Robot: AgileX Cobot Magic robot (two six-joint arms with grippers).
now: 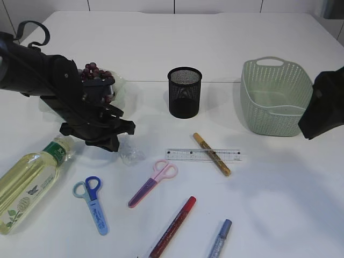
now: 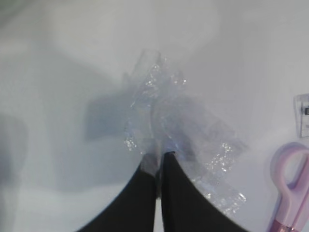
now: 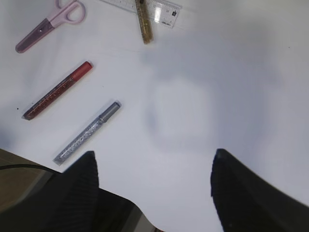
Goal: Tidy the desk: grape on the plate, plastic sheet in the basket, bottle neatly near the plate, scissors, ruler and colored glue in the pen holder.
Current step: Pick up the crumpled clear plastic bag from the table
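Crumpled clear plastic sheet [image 2: 178,130] lies on the white table [image 1: 279,183] in the left-centre of the exterior frame, just right of the left gripper [image 2: 158,162], whose black jaws are pinched together on its lower edge. In the left wrist view the sheet's long axis runs from upper left toward lower right. Over bare table at the right edge, the right gripper [image 3: 154,179] hangs with jaws wide apart, holding nothing.

Crumpled clear plastic sheet [image 2: 178,130], pinched.
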